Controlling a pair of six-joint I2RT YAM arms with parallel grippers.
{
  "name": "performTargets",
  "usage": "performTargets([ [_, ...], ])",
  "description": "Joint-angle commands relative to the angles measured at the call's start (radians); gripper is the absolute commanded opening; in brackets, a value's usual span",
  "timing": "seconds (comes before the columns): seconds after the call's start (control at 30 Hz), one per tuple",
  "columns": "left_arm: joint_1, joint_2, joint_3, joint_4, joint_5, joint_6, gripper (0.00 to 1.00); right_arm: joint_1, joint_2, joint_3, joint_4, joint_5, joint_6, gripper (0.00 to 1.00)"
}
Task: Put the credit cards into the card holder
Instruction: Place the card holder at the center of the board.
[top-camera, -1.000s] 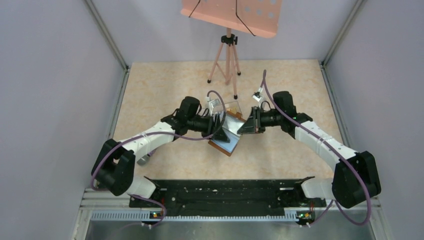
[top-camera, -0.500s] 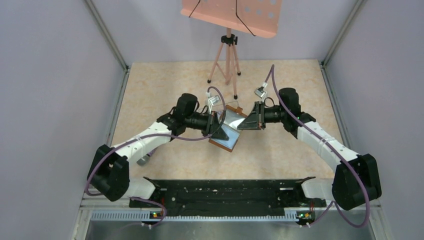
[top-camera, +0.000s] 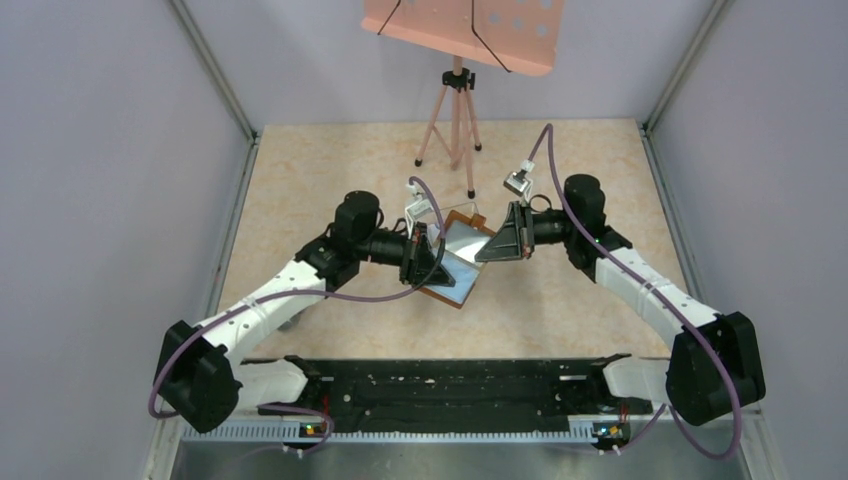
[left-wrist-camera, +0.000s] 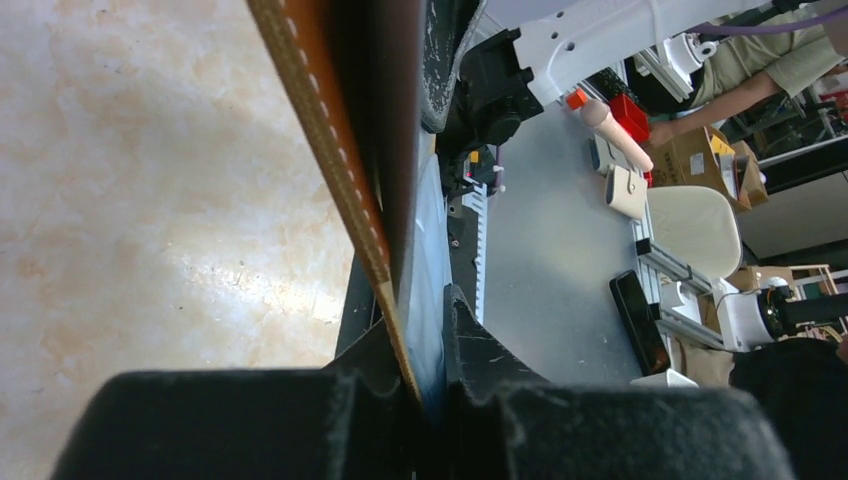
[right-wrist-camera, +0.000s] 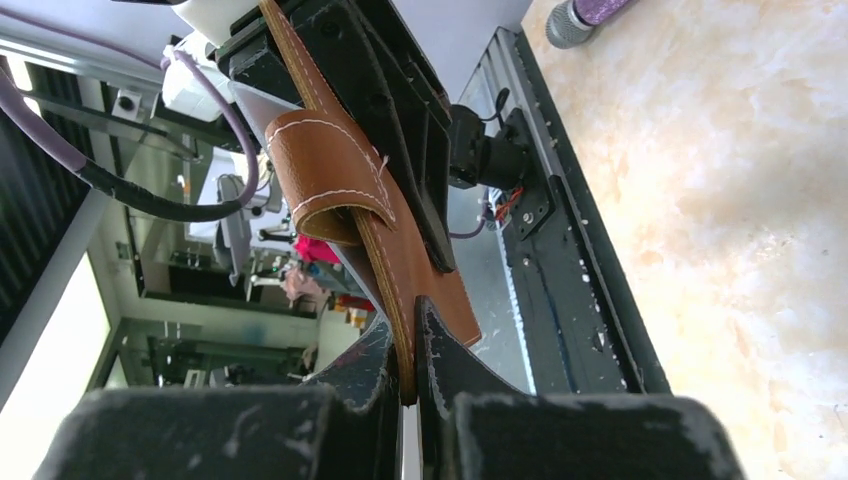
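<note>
Above the marbled surface (top-camera: 330, 180), we hold the card holder (top-camera: 458, 258) spread between both arms: left jaws and right jaws each pinch an opposite edge.

Brown, white-stitched leather card holder (top-camera: 455, 257), open; tilted; glossy clear inner pockets uppermost

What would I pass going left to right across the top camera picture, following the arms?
left arm → left gripper → wallet → right gripper → right arm
</note>
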Motion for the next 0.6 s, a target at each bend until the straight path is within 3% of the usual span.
performTargets([
  [0.0,0.007,-0.062,0.034,0.149,0.065,0.031,0.0,-0.007,-0.011,-0.004,0.022,-0.024,0.023,0.07],
  [0.1,0.006,-0.032,0.069,0.044,0.066,0.058,0.0,-0.007,-0.02,0.02,-0.014,0.006,0.004,0.32],
  [0.2,0.003,0.008,0.1,-0.071,0.086,0.073,0.0,-0.006,-0.013,0.067,-0.107,0.042,-0.061,0.44],
  [0.4,-0.016,0.021,0.114,-0.165,0.079,0.142,0.0,-0.006,0.02,0.189,-0.348,0.086,-0.243,0.54],
  [0.57,-0.021,0.027,0.134,-0.218,0.082,0.171,0.0,-0.004,0.05,0.247,-0.427,0.085,-0.301,0.56],
])
